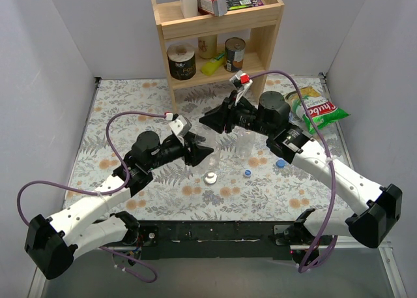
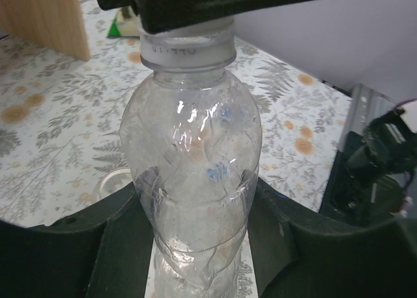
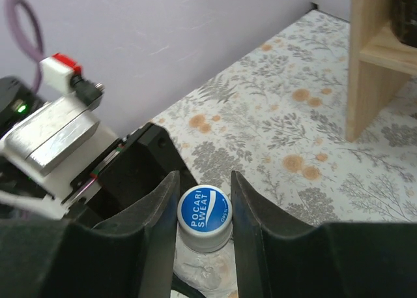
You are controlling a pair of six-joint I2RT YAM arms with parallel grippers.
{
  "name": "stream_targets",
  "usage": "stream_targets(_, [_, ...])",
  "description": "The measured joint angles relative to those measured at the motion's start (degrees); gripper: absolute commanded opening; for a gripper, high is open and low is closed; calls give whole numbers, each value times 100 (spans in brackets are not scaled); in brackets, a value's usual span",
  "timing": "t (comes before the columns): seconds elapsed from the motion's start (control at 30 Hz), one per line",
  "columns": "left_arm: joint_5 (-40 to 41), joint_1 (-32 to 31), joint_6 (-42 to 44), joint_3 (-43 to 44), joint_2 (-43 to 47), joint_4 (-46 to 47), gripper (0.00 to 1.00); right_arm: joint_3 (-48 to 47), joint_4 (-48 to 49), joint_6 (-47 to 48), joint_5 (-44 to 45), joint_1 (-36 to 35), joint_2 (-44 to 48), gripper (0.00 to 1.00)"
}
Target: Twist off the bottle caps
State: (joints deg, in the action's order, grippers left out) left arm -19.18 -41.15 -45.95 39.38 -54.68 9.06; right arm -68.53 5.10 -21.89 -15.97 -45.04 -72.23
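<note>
Nearest the arm bases, a whitish cap (image 1: 210,178), a blue cap (image 1: 248,173) and a second blue cap (image 1: 280,162) lie loose on the floral table (image 1: 117,102), so 3 of 4 look done. Just beyond, the left gripper (image 1: 203,153) is narrowed around the belly of a clear bottle (image 2: 195,167), holding it. The right gripper (image 3: 204,200) pinches the Pocari Sweat cap (image 3: 204,218) on that bottle, the 1 cap left to twist off. Another bottle (image 1: 244,141) stands to the right. Farther right lies a snack bag (image 1: 319,112). At the far wall a wooden shelf (image 1: 267,24) holds cans (image 1: 181,61). Plain grey walls surround the table.
</note>
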Motion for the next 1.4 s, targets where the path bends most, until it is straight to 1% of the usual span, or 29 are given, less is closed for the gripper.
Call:
stream_targets(0.1, [-693,85,-96,-2,28,157,31,33,90,160,-1001,199,160,13])
stream_targets(0.13, [-927,105,-140,-2,44,225,31,42,116,179,-1161,249,190,14])
stream_targets(0.33, [-2264,125,-444,-2,79,619,31,85,669,192,-3287,562,286,14])
stream_targets(0.4, [-2603,120,-503,-2,81,673,31,83,811,175,-3735,590,271,14])
stream_targets(0.5, [-2903,111,-531,-2,79,680,31,81,831,256,-4142,597,269,20])
stream_targets(0.53, [-2955,111,-533,-2,79,664,31,79,796,306,-4188,597,271,29])
stream_targets(0.6, [-2977,111,-518,0,79,616,31,35,638,435,-4221,597,271,39])
stream_targets(0.63, [-2975,111,-496,-2,79,588,31,9,527,505,-4214,601,275,50])
stream_targets(0.67, [-2964,109,-470,-2,79,568,31,-2,463,560,-4192,603,280,54])
stream_targets(0.7, [-2942,107,-431,0,79,531,31,-4,400,595,-4155,605,289,76])
stream_targets(0.73, [-2935,101,-380,0,76,501,31,-4,330,629,-4079,608,291,81])
stream_targets(0.83, [-2859,61,-216,11,76,402,31,-2,125,719,-3814,627,297,86])
stream_targets(1.07, [-2608,46,33,87,68,184,31,4,-205,859,-3165,748,601,88])
stream_targets(1.17, [-2306,46,76,87,68,114,31,79,-199,859,-2837,758,905,88])
stream_targets(1.2, [-2188,46,76,87,68,103,32,136,-203,855,-2710,765,1032,86])
stream_targets(1.27, [-1766,42,79,87,68,63,32,197,-243,828,-2306,765,1261,79])
stream_targets(1.3, [-1604,42,76,87,66,42,31,197,-249,817,-2142,763,1320,73])
stream_targets(1.4, [-935,42,55,98,35,-63,31,184,-448,654,-1443,745,1423,68])
